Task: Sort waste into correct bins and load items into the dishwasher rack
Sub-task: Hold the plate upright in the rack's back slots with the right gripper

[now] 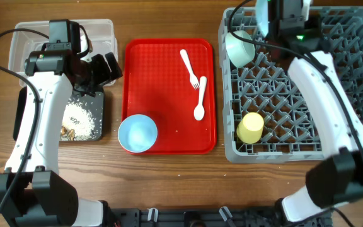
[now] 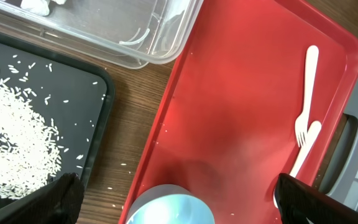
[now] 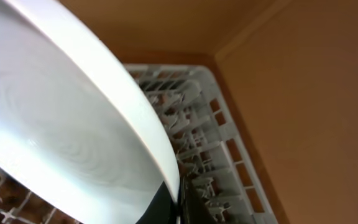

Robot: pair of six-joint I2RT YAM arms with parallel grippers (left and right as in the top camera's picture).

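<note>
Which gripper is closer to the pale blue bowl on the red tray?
Left. The left gripper is beside the far-left corner of the red tray, behind the pale blue bowl; the right gripper holds the plate over the far end of the rack.

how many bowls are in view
2: blue bowl on the tray, near left corner; green bowl in the rack, far left corner. The right arm could hide more.

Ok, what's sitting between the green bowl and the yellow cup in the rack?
Nothing is. In the overhead view the green bowl and the yellow cup stand apart, with only an unfilled stretch of the rack between them.
</note>
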